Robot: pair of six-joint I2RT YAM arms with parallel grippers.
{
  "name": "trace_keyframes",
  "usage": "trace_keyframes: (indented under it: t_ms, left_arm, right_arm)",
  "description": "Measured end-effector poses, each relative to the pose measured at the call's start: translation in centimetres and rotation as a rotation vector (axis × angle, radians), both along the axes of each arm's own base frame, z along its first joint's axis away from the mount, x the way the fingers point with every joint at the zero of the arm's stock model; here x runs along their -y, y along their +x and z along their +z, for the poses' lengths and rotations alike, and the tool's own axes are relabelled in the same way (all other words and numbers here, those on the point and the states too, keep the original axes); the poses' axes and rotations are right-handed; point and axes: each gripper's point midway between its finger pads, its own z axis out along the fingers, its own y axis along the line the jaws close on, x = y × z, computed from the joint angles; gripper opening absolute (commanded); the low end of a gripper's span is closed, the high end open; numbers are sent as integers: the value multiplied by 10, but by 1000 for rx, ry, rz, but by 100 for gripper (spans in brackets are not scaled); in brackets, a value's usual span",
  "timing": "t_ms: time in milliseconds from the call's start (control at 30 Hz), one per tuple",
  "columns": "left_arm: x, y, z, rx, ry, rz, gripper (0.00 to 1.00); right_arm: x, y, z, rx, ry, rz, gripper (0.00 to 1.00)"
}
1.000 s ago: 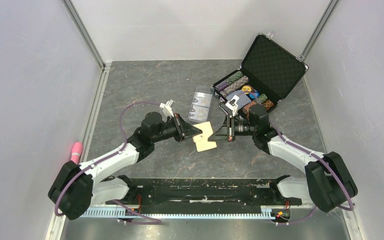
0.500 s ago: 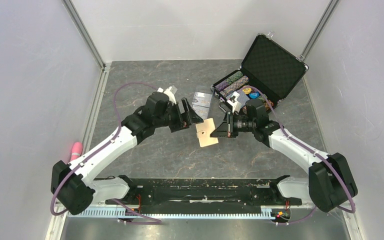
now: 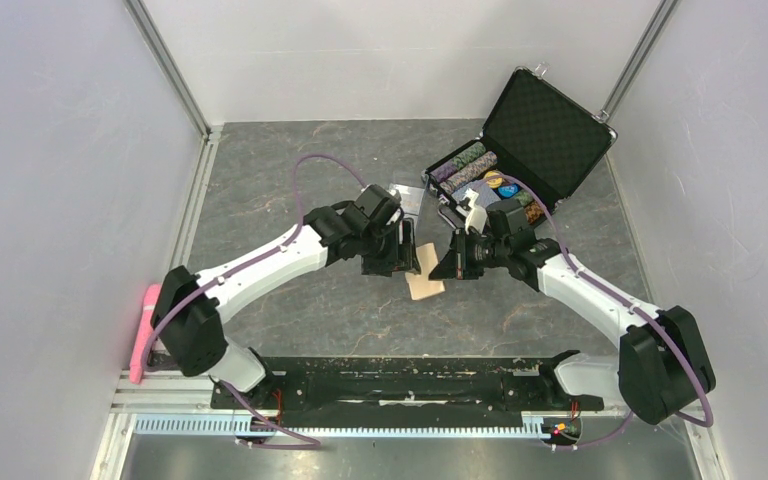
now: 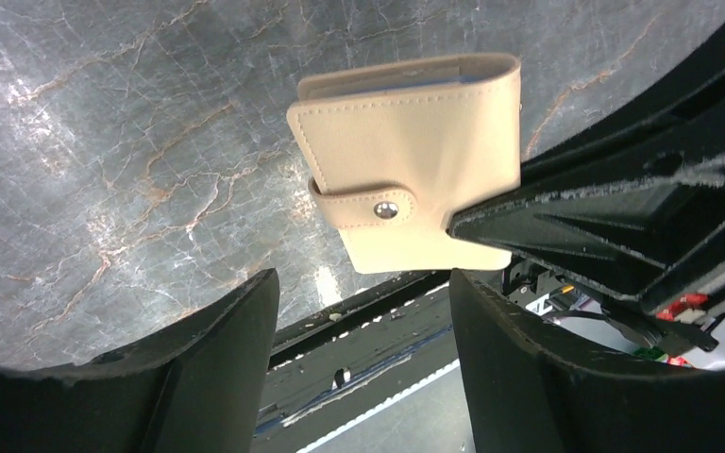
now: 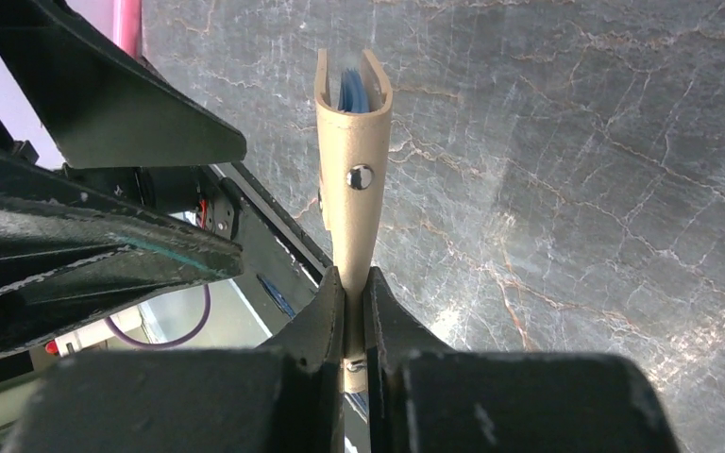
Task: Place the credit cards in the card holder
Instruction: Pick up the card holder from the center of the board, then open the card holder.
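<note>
Left arm has swung in across the table (image 3: 290, 180), my left gripper (image 4: 359, 283) now spread and empty; my right gripper (image 5: 347, 283) clamps the card holder (image 4: 406, 160), snap fastened; credit cards (image 3: 407, 195) lie beside the case (image 3: 550, 130), none loaded yet.

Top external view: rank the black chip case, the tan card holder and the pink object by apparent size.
Largest: black chip case, clearly.
Next: tan card holder and pink object, too alike to rank; the pink one is longer and narrower.
</note>
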Motion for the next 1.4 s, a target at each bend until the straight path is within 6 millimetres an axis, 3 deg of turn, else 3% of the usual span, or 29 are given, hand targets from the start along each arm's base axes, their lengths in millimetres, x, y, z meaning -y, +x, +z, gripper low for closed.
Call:
trace_keyframes:
  t_ms: [433, 733, 1100, 1200, 1333, 1400]
  left_arm:
    - [14, 8, -39, -70, 66, -11, 65]
    - [24, 13, -38, -65, 62, -17, 42]
    - [25, 16, -41, -56, 84, -12, 29]
    - [19, 14, -49, -49, 100, -2, 29]
    - [-22, 3, -84, -103, 232, 48, 30]
    - [-40, -3, -98, -137, 285, 67, 35]
  right_arm:
    - [1, -4, -5, -25, -21, 5, 0]
    - [1, -4, -8, -33, -28, 3, 0]
    - [2, -4, -10, -30, -42, 1, 0]
    - [2, -5, -13, -39, -56, 5, 0]
    - [2, -5, -10, -40, -56, 10, 0]
    - [1, -4, -8, -33, -53, 13, 0]
